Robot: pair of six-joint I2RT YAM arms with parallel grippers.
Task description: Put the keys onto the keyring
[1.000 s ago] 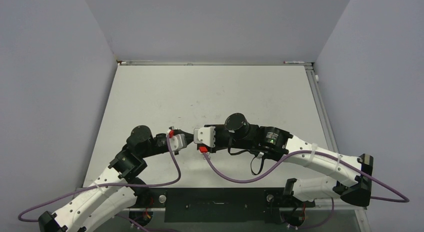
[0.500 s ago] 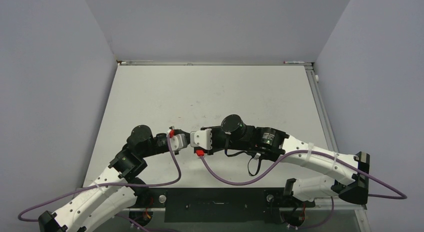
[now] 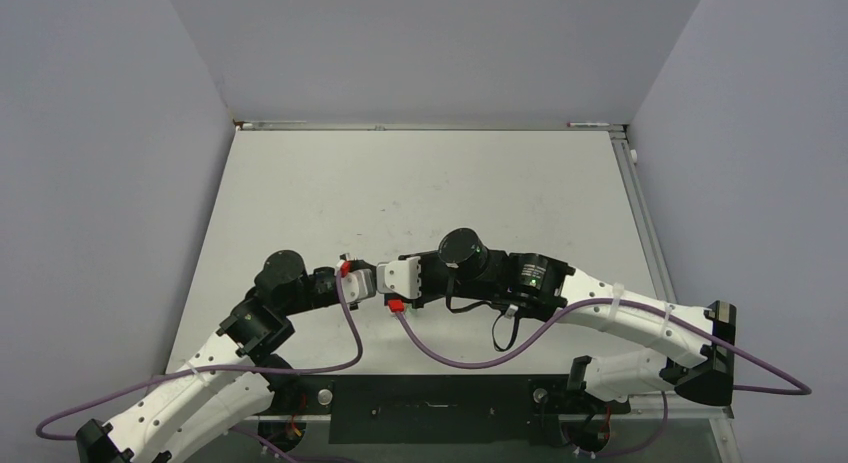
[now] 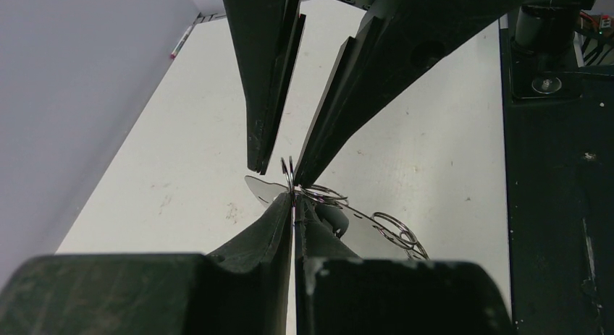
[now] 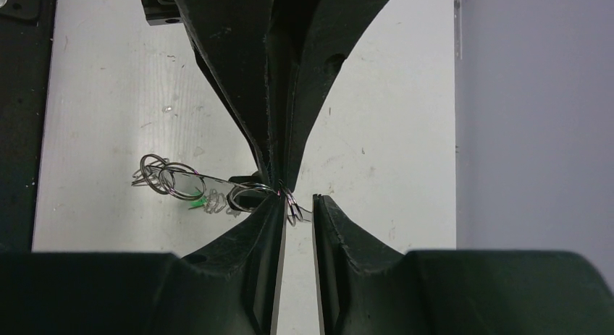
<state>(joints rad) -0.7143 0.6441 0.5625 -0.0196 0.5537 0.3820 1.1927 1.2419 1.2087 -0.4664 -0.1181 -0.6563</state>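
Note:
My left gripper is shut on the thin silver wire of the keyring and holds it above the table. A small silver ring stands up just past its tips. My right gripper is open, with one finger on each side of that small ring. The two grippers meet tip to tip in the top view. More silver rings hang to the side, and the green tag lies on the table below. A small dark piece, perhaps a key's black head, hangs by the wire; I cannot tell.
The white table is walled by grey panels at the left, back and right. A black base plate runs along the near edge. Purple cables loop from both wrists.
My right arm has moved left toward the left gripper, and its open fingers now straddle the small ring. The left gripper has kept its place and its hold.

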